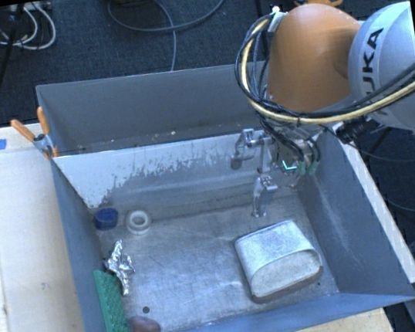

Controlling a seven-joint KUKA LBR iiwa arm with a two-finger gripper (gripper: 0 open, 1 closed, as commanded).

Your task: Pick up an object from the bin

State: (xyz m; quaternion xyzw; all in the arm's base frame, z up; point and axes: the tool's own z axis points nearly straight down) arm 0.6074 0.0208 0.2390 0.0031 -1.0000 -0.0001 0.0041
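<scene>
My gripper hangs over the right half of the bin, near the back wall. Its two metal fingers stand apart, open, with nothing between them. One fingertip points down toward the floor just behind a grey-white rectangular block with rounded edges. That block lies flat at the bin's right front, apart from the fingers.
Along the left side lie a small blue cap, a white ring of tape, a crumpled piece of foil, a green flat strip and a brown lump. The arm with its orange cover and cables reaches in from the right.
</scene>
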